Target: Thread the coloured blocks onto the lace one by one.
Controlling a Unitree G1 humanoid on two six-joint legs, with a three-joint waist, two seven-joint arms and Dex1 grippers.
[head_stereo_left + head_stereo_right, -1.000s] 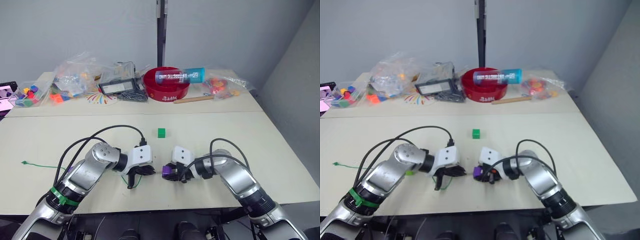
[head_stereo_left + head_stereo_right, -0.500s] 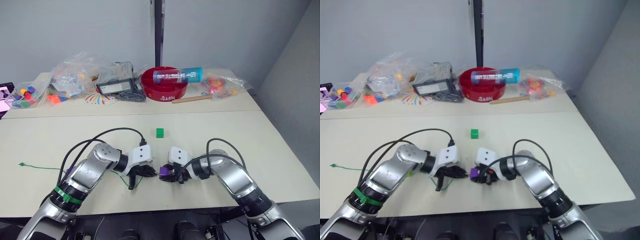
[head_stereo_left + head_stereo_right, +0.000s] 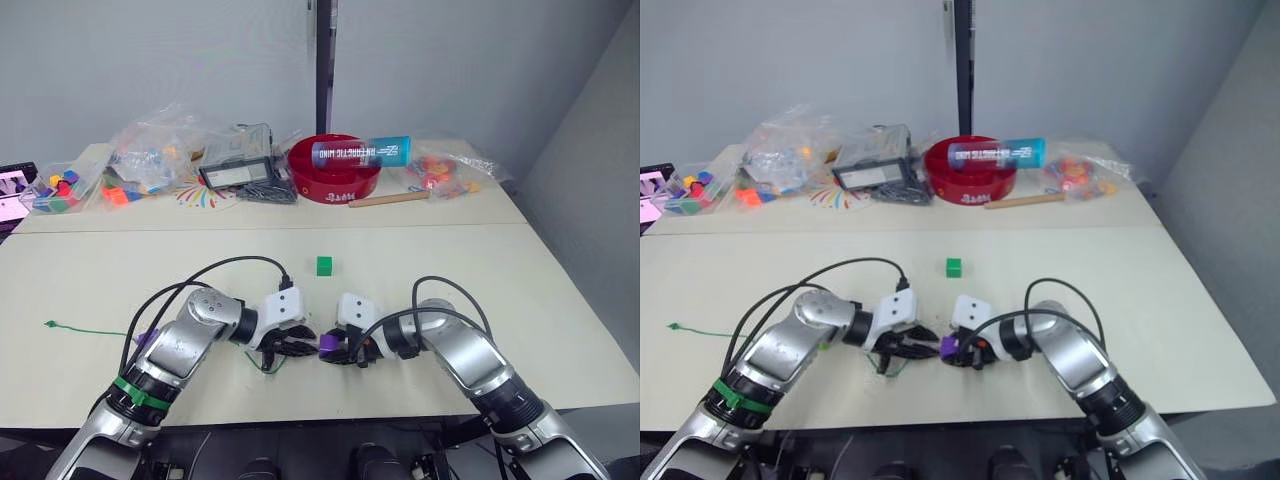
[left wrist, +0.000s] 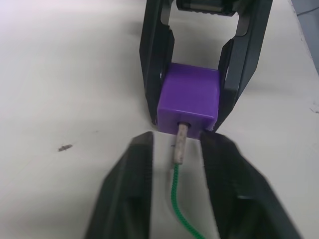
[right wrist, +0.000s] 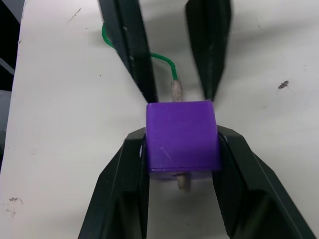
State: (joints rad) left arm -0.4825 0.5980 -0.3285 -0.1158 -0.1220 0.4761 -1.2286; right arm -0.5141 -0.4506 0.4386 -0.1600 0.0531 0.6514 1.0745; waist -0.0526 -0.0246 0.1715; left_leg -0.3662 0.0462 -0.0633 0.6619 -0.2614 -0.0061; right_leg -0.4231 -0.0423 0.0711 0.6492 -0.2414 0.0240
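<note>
On the near part of the pale table (image 3: 420, 250) the two grippers meet tip to tip. The right gripper (image 5: 180, 149) is clamped on a purple block (image 5: 182, 135), one black finger pressed against each side of the cube, which sits low over the tabletop. The lace (image 4: 180, 199) — a thin green string — ends in a pale stiff tip (image 4: 181, 142) that enters a hole in the face of the purple block turned toward the left gripper (image 4: 175, 149); in the right wrist view a short pale stub shows at the block's opposite face, so the tip reaches through the cube. The left gripper's fingers (image 4: 130, 189) stand a little apart on either side of the lace, just short of the block, and do not press on the string where it can be seen. Behind the left gripper the lace curls in a small loop on the table, and its far knotted end (image 3: 47, 324) lies well off to the robot's left. A green block (image 3: 323, 265) rests alone on the table, farther out beyond both grippers. A second purple piece (image 3: 146, 338) shows beside the left forearm. Along the back edge sit a red bowl (image 3: 340, 180) with a blue cylinder (image 3: 362, 153) lying across it — and clear bags of coloured toy pieces (image 3: 150, 160) to either side.
</note>
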